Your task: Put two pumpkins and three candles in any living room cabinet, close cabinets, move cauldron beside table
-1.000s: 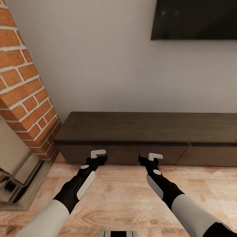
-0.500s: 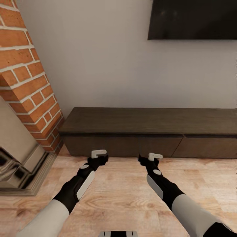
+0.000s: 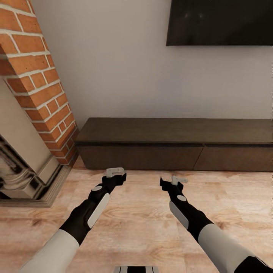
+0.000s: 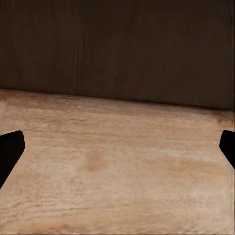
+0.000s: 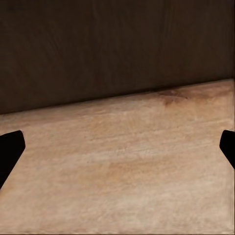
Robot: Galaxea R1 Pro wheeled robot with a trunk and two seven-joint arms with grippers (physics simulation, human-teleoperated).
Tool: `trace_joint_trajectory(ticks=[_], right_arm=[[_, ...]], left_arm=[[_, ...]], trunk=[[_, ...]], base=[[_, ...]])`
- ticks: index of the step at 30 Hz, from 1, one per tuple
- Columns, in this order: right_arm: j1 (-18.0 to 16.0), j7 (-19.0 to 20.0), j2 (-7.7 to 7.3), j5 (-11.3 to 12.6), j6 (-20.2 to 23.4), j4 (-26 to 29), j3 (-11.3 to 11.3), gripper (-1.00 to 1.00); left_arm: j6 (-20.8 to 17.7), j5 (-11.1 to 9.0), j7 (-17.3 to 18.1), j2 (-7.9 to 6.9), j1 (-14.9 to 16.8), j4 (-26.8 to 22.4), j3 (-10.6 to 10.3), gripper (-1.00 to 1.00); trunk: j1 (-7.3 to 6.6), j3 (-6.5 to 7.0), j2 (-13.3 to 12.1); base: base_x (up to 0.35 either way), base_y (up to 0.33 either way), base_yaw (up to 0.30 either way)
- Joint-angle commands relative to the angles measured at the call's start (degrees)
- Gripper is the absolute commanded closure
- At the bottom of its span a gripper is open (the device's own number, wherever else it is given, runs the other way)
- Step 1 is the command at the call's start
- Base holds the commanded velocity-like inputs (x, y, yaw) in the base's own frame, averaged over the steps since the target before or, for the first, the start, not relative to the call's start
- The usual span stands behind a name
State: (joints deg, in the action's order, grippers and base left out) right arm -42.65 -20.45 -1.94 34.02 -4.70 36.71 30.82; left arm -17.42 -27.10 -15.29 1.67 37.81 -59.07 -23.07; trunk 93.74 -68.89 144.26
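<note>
A brick fireplace (image 3: 34, 76) flanks the left of the living-room wall as the robot backs off from the cabinet (image 3: 174, 146), which now sits farther from both arms than a second ago, a wider strip of wooden floor (image 3: 144, 212) showing in front of it. Both of its drawers appear shut. The left gripper (image 3: 115, 172) and the right gripper (image 3: 178, 179) hover over bare floor, jaws spread and empty, short of the cabinet's front edge. Above the cabinet's right half hangs a dark television (image 3: 220, 22). The retreat suggests the robot is leaving to fetch pumpkins or candles
</note>
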Motion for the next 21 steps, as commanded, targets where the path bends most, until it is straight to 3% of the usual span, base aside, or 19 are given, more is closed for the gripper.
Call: trace_joint_trajectory(ticks=[1, 8, 14, 21], right_arm=[[-0.06, -0.38, -0.10, 0.63, -0.35, 0.03, 0.47, -1.00], [-0.06, -0.50, -0.09, 0.60, -0.19, 0.04, 0.55, -1.00], [-0.06, -0.55, -0.06, 0.86, 0.46, 0.02, 0.28, -1.00], [-0.06, -0.59, -0.17, 0.88, 0.74, 0.10, 0.38, -1.00]], left_arm=[[-0.62, -0.60, -0.51, 0.00, 0.02, -0.31, -0.14, -1.00], [-5.40, -0.74, -0.54, 0.15, 0.00, -0.95, 0.38, -1.00], [-11.99, -0.65, -0.50, 0.37, 0.07, -1.25, 4.00, -1.00], [-14.10, -0.58, -0.53, 0.44, 0.15, -1.60, 4.68, -1.00]], trunk=[[-0.05, -0.05, 0.02], [-0.07, 0.18, 0.01], [-0.23, 1.50, -0.07], [-0.41, 3.06, -0.17]], base=[[-0.344, 0.000, 0.000], [-0.270, 0.000, 0.000], [-0.025, 0.000, 0.000], [-0.001, 0.000, 0.000]])
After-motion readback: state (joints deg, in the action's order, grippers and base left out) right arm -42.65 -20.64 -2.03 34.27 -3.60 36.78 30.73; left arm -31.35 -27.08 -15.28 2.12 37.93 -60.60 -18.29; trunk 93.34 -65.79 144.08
